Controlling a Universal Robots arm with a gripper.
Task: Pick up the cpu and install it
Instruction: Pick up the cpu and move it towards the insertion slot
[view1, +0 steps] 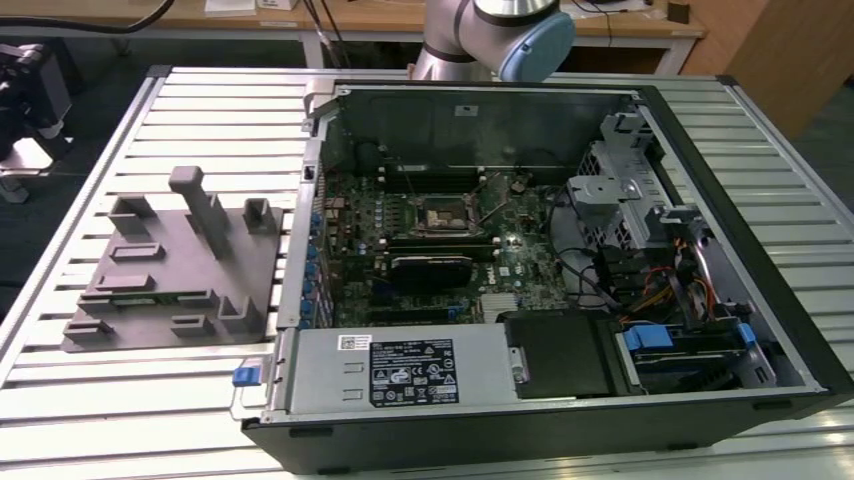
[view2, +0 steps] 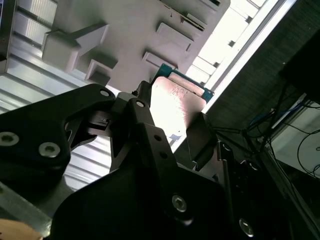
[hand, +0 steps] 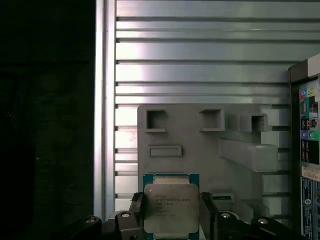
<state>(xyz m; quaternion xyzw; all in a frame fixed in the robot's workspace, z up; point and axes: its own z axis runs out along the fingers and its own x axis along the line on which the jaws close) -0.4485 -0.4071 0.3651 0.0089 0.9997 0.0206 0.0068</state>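
The cpu (hand: 171, 202) is a small square chip with a silvery metal top and a thin green rim. My gripper (hand: 171, 222) is shut on it, one black finger (hand: 136, 212) against each side edge. In the second wrist view the cpu (view2: 176, 95) stands out past the black fingers (view2: 142, 125), held in the air above the grey fixture (view2: 125, 30). In the exterior view the square black-framed socket (view1: 437, 215) sits on the motherboard (view1: 400, 250) inside the open computer case (view1: 747, 300). The arm (view1: 494, 35) rises behind the case.
The grey moulded fixture (view1: 174, 265) with raised blocks and pockets lies on the slatted metal table (view1: 200, 110), on the exterior view's left of the case. Inside the case are a power supply (view1: 400, 370), drive cages (view1: 627, 190) and cables. Desks stand behind the table.
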